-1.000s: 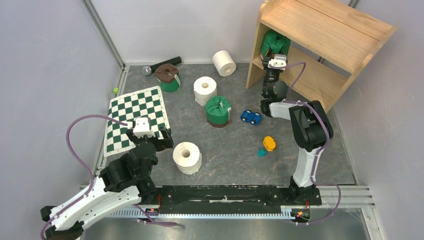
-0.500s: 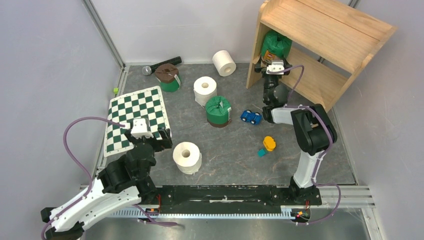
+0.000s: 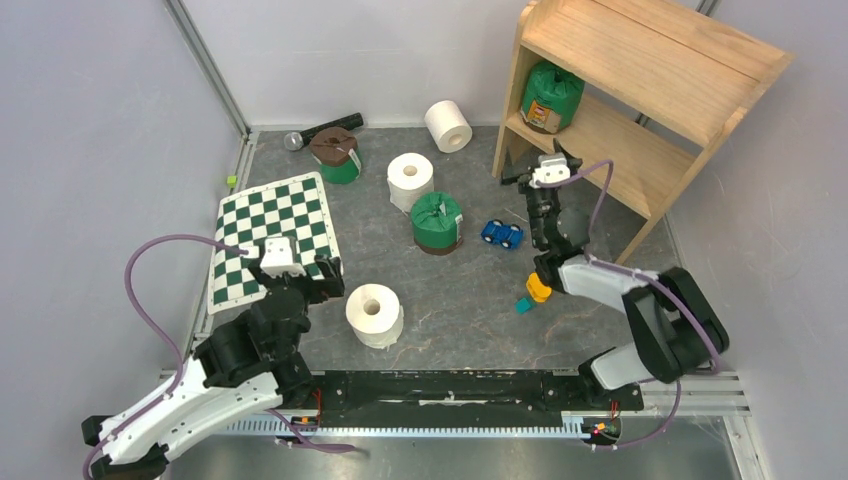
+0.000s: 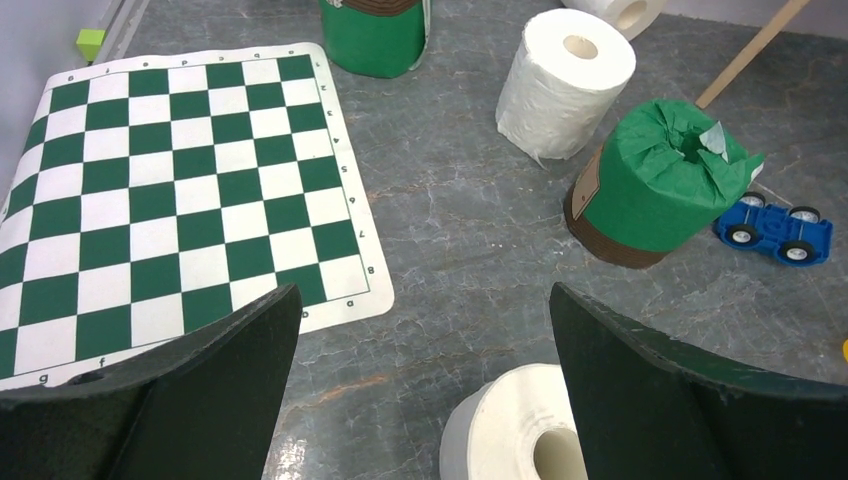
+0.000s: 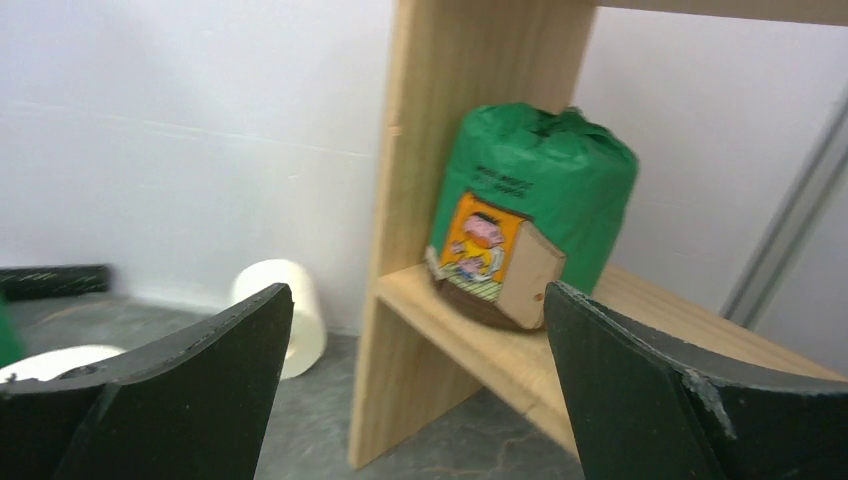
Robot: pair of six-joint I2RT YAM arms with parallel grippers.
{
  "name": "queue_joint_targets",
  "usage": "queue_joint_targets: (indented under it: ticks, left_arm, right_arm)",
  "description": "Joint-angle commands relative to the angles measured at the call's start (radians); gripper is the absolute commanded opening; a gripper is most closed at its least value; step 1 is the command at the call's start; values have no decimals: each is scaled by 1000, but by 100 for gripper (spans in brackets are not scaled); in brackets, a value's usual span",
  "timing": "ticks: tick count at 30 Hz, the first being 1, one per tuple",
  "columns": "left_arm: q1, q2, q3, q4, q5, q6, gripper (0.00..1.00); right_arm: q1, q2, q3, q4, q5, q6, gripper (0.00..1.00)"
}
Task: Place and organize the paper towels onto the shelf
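Plainly the shelf (image 3: 650, 50) is the goal. One green-wrapped roll (image 3: 551, 97) stands upright on its lower board, straight ahead of the right pincer (image 3: 541, 163). The jaws gape, released and apart from the roll, so it rests on its own. Its plastic is crinkled and gathered on top, and it carries an orange-white label. The left pincer (image 4: 425, 290), spread wide and empty, hovers high above the worktop, to the side of a bare white roll (image 4: 520, 425).
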Motion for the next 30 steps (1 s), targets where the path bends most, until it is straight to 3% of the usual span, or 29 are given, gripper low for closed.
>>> queue_joint_targets:
  ticks: [1,8,12,15,22,30]
  left_arm:
    - [-2,66,39,53,32,-23,100]
    - [-2,244,120,64,153,12,100]
    - [1,389,197,93,236,100,100]
    - [19,522,281,105,327,192,100]
    - [275,867,530,83,765,363,99]
    - [385,1249,935,-89,932,704,97]
  right_arm:
    - [81,-151,-70,-189,-69,26,98]
    - [175,-355,-154,-486,-81,164,98]
    - [183,-425,-173,-650,-89,214,98]
    - [182,-471,-218,-678,-105,205,98]
    - [182,-537,-266,-745,-158,193,98]
    - [182,-634,-343,-764,-190,234,98]
